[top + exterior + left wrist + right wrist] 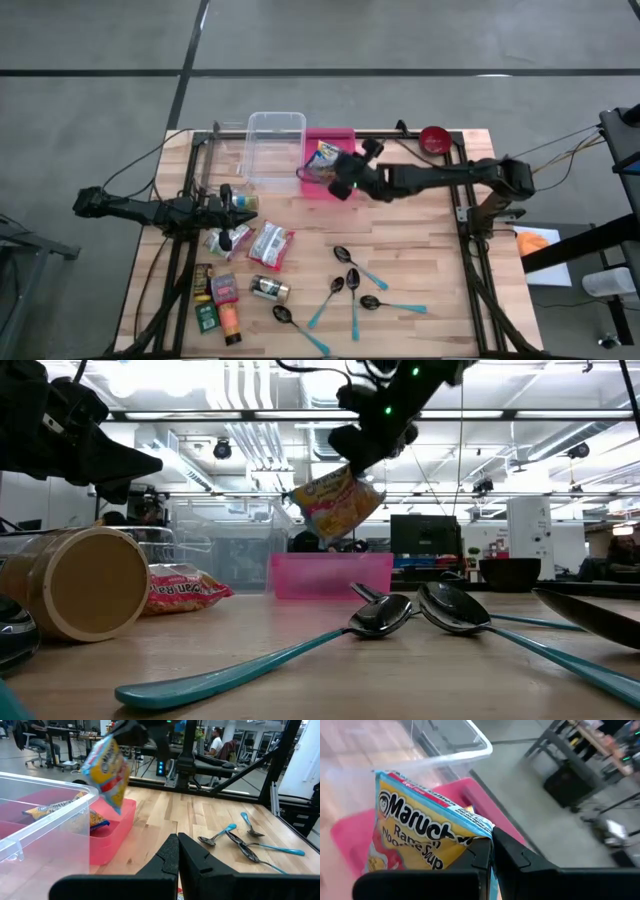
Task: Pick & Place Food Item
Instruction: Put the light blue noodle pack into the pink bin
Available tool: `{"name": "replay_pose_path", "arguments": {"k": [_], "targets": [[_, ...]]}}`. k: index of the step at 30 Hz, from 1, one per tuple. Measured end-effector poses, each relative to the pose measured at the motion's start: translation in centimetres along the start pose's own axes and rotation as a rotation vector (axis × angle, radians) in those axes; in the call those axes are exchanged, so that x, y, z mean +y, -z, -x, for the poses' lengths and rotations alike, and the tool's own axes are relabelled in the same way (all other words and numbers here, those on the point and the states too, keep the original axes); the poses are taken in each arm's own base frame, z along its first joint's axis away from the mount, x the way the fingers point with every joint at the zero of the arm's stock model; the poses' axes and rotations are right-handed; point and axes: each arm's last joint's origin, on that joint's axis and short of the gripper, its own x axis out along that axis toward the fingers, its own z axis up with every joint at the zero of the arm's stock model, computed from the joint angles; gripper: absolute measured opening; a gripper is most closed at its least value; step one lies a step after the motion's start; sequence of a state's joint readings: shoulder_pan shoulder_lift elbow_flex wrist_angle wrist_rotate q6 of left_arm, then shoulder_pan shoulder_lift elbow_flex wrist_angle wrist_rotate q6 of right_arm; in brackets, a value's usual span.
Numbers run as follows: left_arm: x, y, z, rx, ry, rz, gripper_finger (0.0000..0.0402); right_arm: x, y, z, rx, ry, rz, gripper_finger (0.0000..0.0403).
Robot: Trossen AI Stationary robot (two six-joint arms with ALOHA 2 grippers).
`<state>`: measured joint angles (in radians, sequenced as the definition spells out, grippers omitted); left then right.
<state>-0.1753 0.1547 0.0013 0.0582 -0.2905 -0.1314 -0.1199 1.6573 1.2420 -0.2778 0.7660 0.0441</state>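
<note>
- High view: right gripper [338, 178] pinches a ramen pack [325, 156] over the pink tray [343, 135], beside the clear bin [275, 125].
- Low view: the pack [335, 503] hangs above the tray [330, 575].
- Left wrist view: left gripper [178, 851] closed, empty.
- Right wrist view: fingers [479, 857] clamp the pack's corner.

Room: large open hall. Floor [400, 35] grey concrete, crossed by dark seams. Ceiling [250, 390] hung with long strip lights and pipes. White walls [530, 520] at the far side. Monitor [425, 538] and desks [75, 730] in the distance; a person [37, 732] seated on an office chair at one desk, another person [216, 740] standing further back. Black metal frame [227, 775] borders the wooden table [420, 260]. Cables [575, 140] trail over the floor at one side.
</note>
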Motion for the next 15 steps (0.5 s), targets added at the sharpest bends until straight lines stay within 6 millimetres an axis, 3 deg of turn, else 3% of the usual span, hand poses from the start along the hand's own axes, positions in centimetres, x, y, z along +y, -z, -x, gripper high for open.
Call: {"name": "replay_pose_path", "arguments": {"k": [8, 15], "targets": [[0.0, 0.0, 0.0, 0.0, 0.0, 0.0, 0.0, -3.4, 1.1, -4.3, 0.009, -0.223, -0.169, 0.0011], [0.0, 0.0, 0.0, 0.0, 0.0, 0.0, 0.0, -3.3, 3.2, -5.1, 0.065, -0.274, -0.206, 0.0011]]}}
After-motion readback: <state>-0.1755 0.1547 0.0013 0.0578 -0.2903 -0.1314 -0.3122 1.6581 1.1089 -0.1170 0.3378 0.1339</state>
